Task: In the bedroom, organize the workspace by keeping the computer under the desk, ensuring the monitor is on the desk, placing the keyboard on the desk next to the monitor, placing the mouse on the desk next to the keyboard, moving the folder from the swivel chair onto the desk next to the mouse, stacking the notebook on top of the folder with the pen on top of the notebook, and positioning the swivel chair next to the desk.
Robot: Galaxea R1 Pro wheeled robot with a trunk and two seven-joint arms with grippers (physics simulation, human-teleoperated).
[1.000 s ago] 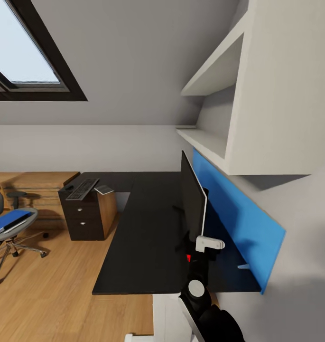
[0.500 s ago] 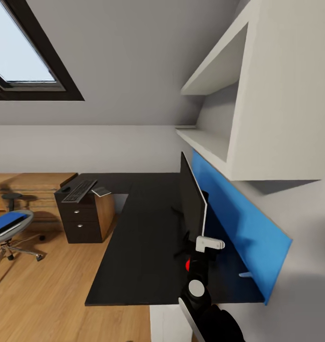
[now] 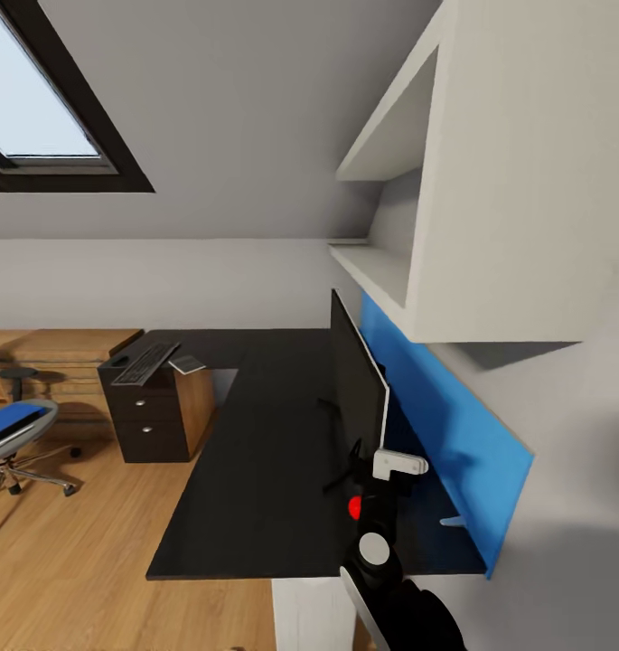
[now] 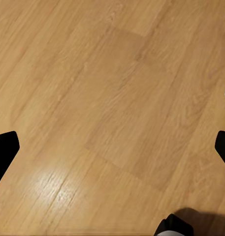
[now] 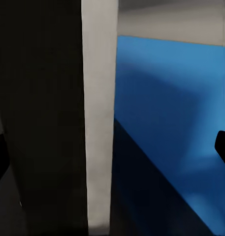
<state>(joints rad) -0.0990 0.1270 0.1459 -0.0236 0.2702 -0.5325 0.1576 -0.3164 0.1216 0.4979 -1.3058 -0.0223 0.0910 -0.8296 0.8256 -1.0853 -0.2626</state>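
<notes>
I see the black desk (image 3: 255,452) along a grey wall, monitor (image 3: 354,389) upright on it before a blue panel (image 3: 436,434), keyboard (image 3: 145,363) at the far end, folder (image 3: 11,423) on the chair (image 3: 15,448) — wood floor (image 4: 112,98), left gripper (image 4: 112,152) fingers spread, right gripper (image 5: 112,152) spread around the monitor's edge.

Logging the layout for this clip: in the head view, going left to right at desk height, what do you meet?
Swivel chair carrying the blue folder → keyboard → notebook → monitor → blue wall panel.
</notes>
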